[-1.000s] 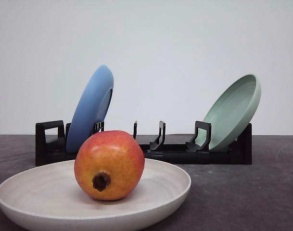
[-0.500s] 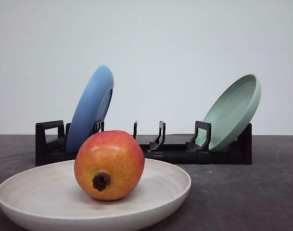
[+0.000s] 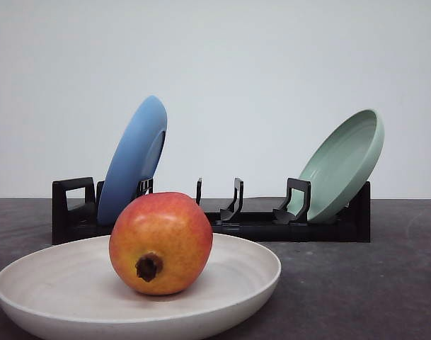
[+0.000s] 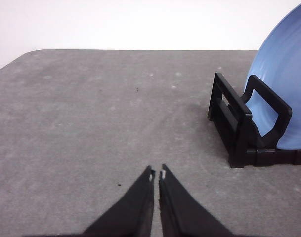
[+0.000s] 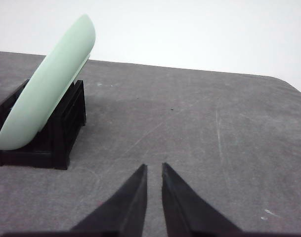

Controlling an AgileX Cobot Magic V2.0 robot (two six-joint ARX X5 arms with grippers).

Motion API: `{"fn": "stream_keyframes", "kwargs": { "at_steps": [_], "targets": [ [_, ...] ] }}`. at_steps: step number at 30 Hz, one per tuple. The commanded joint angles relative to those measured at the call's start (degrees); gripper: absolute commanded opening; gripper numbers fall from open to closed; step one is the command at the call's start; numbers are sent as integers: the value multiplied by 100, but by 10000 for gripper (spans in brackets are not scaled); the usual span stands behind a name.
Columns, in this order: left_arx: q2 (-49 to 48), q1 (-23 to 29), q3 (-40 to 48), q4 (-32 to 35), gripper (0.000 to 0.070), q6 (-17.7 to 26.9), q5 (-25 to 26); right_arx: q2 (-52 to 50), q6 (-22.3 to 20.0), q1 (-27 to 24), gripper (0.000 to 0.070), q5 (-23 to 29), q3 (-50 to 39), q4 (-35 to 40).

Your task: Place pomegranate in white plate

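The pomegranate (image 3: 161, 243) is sitting nearest in the white plate (image 3: 243, 283), its dark crown pointing toward the camera and slightly down. My left pincer (image 4: 156, 174) and right pincer (image 5: 154, 168) are hanging nearly pressed together, pinching nothing, over the gray table (image 5: 199, 123). Behind, a black rack (image 3: 257, 223) is propping a blue plate (image 3: 134, 159) and a green plate (image 3: 342, 163) before a white wall (image 3: 257, 64).
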State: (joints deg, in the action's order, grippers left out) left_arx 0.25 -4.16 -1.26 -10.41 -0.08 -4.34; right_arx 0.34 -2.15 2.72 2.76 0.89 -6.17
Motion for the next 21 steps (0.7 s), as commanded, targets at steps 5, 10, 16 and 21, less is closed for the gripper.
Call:
{"fn": "stream_keyframes", "kwargs": {
  "at_steps": [5,10,16,21],
  "targets": [
    [-7,-8,57,-26,0,-46,11,-13,0,15,52,9,-20,61],
    [-7,-9,57,-26,0,-46,11,-13,0,15,52,9,-20,61],
    [-7,-9,57,-26,0,-46,11,-13,0,15,52,9,-20,61],
    [-7,-7,57,-26,0,-46,11,-13,0,15,52,11,-20,61]
  ]
}}
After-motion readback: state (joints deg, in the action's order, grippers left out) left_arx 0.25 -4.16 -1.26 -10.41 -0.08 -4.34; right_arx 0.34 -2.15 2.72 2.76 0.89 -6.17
